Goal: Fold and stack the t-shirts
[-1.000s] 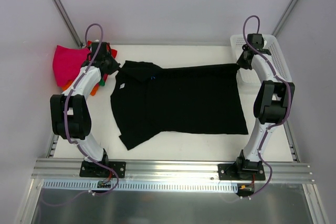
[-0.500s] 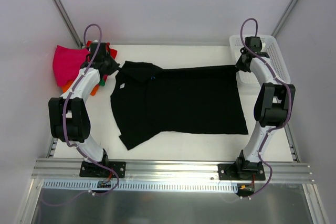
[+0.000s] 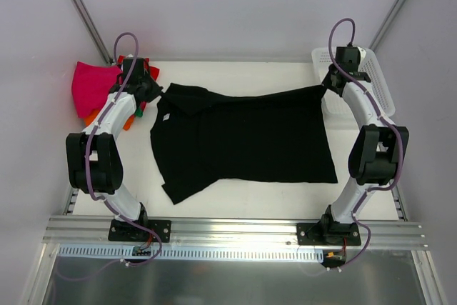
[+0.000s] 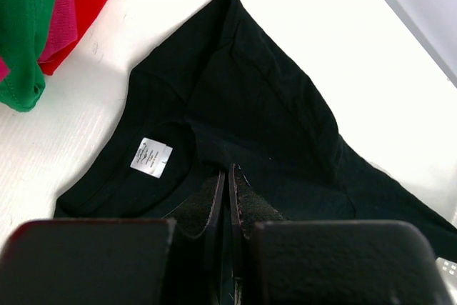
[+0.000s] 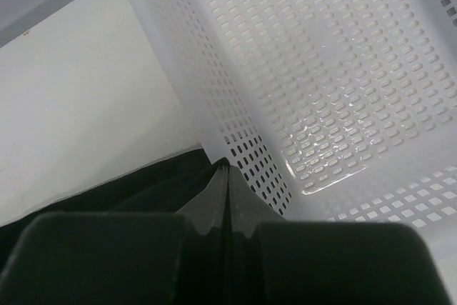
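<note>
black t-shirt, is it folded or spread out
Spread out: the black t-shirt lies flat, unfolded, its far edge pinched by the left hand and right hand.

a robotics lab test cell rather than a home. a plain white tabletop [image 3: 243,69] is boxed in by bare pale walls [image 3: 235,5], with slanted metal struts [image 3: 80,6] rising behind its far corners. along the tabletop's near edge runs an aluminium rail [image 3: 235,228], and two white-and-black robot arms are bolted to it, the left arm [image 3: 107,130] and the right arm [image 3: 373,144], each with a purple cable [image 3: 127,39] looped over it. a black t-shirt [image 3: 243,141] lies spread across the middle of the tabletop, and a white mesh basket [image 3: 382,87] stands at its far right corner.
</note>
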You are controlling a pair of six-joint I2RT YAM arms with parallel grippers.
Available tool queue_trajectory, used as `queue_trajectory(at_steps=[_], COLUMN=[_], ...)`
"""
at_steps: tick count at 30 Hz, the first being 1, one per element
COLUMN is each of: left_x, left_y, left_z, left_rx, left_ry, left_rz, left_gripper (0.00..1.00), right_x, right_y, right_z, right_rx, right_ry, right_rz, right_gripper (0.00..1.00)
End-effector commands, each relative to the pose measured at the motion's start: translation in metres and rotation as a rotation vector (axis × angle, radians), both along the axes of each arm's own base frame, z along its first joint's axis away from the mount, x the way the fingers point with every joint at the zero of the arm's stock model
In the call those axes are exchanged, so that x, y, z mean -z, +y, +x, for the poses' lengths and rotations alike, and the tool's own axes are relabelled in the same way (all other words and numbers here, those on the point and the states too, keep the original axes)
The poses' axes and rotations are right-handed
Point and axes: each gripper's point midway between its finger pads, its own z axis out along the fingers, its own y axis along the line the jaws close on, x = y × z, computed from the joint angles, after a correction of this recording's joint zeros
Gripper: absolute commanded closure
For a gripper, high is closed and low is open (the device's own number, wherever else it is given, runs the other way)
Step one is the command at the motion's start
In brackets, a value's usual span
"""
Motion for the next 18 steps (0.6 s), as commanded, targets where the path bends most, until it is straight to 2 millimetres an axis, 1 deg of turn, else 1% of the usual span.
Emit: queue_trajectory(at_steps=[1, 7, 12, 15, 16, 18], left_x=[-0.013, -0.015, -0.013, -0.011, -0.010, -0.008], left_y=[0.005, 0.006, 0.005, 0.005, 0.005, 0.005], left_z=[0.002, -0.001, -0.002, -0.003, -0.004, -0.005], left_rx=[-0.013, -0.014, -0.012, -0.013, -0.013, -0.013], left_ry=[-0.043, -0.046, -0.041, -0.037, -0.035, -0.030], left_rz=[-0.004, -0.003, -0.003, -0.003, -0.004, -0.004], left_gripper=[1.00, 1.00, 1.00, 1.00, 1.00, 1.00], right_x=[-0.022, -0.015, -0.009, -0.006, -0.002, -0.001], right_y=[0.008, 0.009, 0.016, 0.018, 0.018, 0.020], right_z=[-0.002, -0.005, -0.006, -0.010, -0.013, -0.020], right_rx=[-0.019, -0.023, -0.046, -0.049, -0.047, -0.046], right_ry=[-0.059, -0.044, -0.031, -0.021, -0.009, 0.002], right_rz=[-0.020, -0.017, 0.009, 0.012, 0.011, 0.014], right_gripper=[1.00, 1.00, 0.99, 0.99, 0.99, 1.00])
